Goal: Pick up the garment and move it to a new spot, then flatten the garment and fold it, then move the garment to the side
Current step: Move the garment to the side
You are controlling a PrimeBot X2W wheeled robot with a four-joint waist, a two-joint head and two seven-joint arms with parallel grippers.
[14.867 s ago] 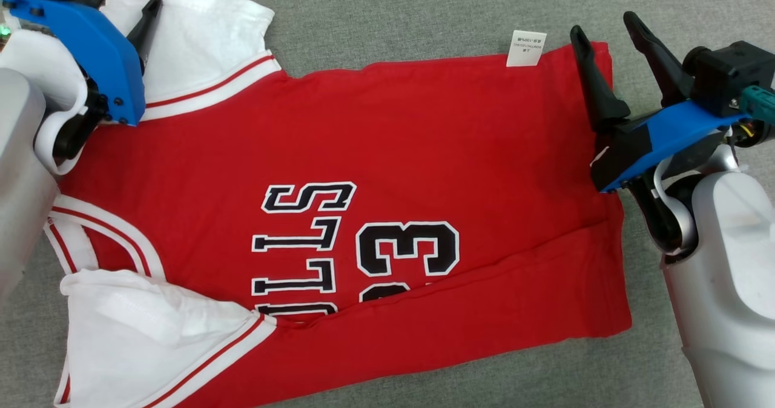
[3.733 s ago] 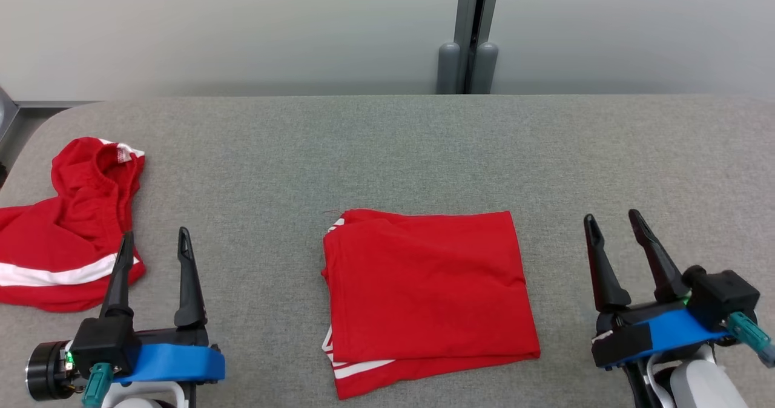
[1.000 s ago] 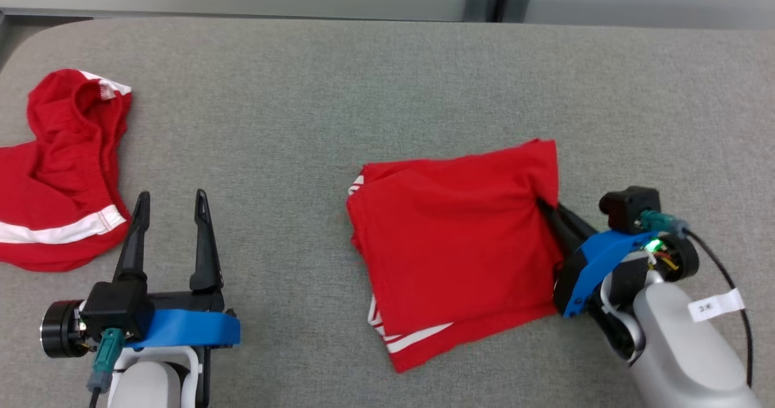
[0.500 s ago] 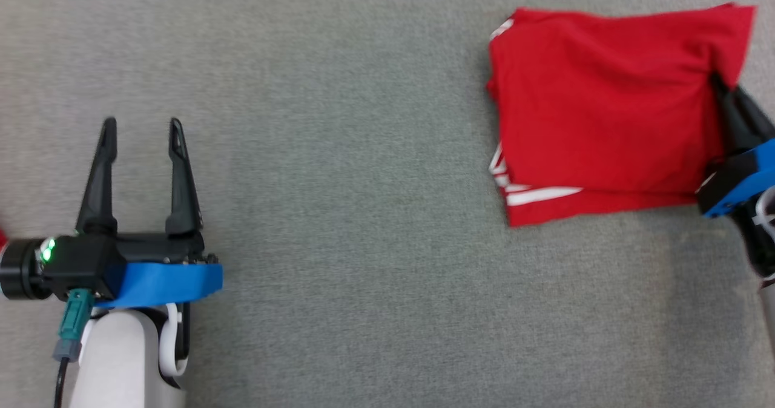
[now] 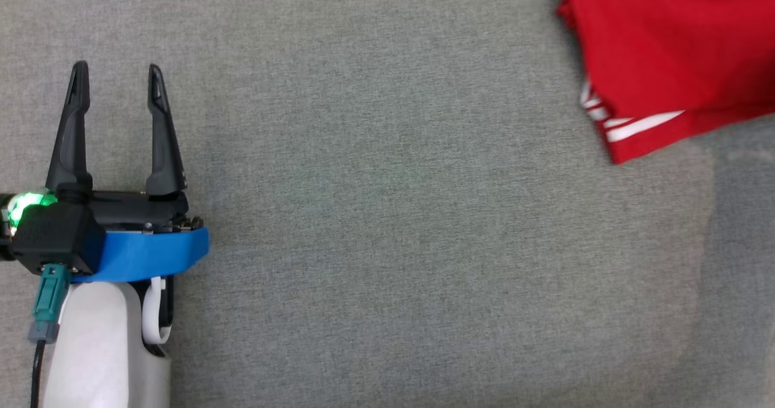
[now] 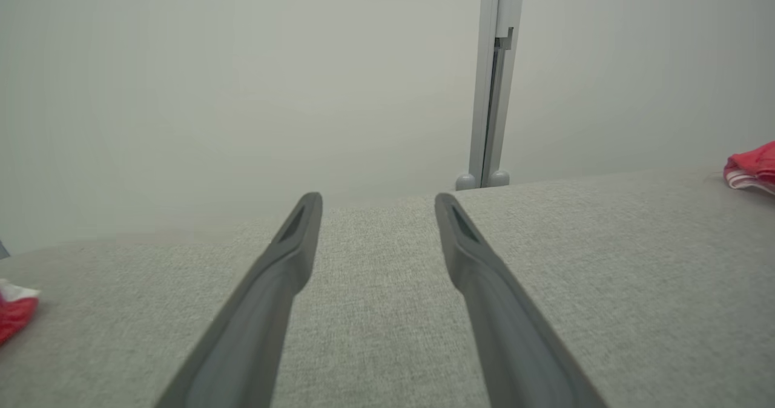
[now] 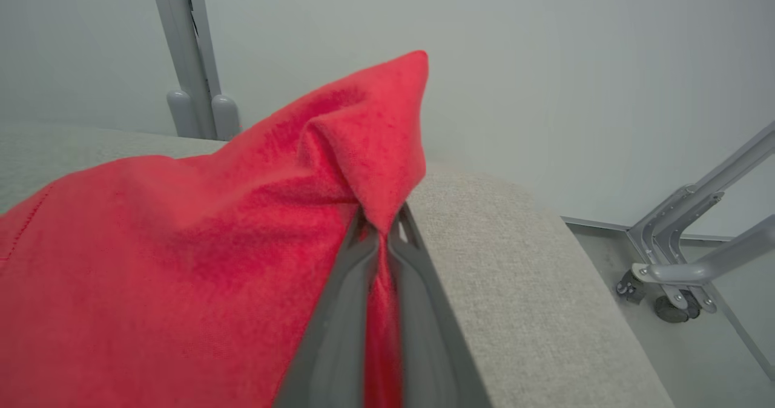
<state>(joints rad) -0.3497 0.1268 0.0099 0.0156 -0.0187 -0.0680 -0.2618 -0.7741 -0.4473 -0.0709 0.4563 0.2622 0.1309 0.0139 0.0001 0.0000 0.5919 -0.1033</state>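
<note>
Head view, left tool: the left tool (image 5: 116, 69) is at the lower left over the grey fabric table (image 5: 387, 244). Its two dark fingers point up the picture and are spread wide, with nothing between them. A green light glows on its body.
Head view, garment: the folded red garment (image 5: 666, 45) is in the upper right corner, cut off by the top and right edges and well apart from the left tool. White stripes show on the layered edges at its lower left corner. How much of it rests on the table cannot be told here.
Left wrist view, left tool: the left tool (image 6: 376, 199) is wide open and empty above the table (image 6: 605, 244). Behind the table's far edge are a pale wall (image 6: 242, 81) and an upright grey post (image 6: 493, 93).
Left wrist view, cloth: a corner of the garment (image 6: 751, 166), red with white stripes, shows at the far right edge. A second red cloth (image 6: 15, 311) with a bit of white sits at the far left edge.
Right wrist view, right tool: the right tool (image 7: 382, 220) has its fingers pressed together, pinching a fold of the garment (image 7: 181, 263). The fabric rises in a peak above the fingertips and spreads to the left and down.
Right wrist view, surroundings: the table (image 7: 514, 287) ends in a rounded edge to the right of the tool. Beyond it stands a wheeled metal frame (image 7: 684, 275) on the floor. The post (image 7: 187, 51) is at the upper left.
</note>
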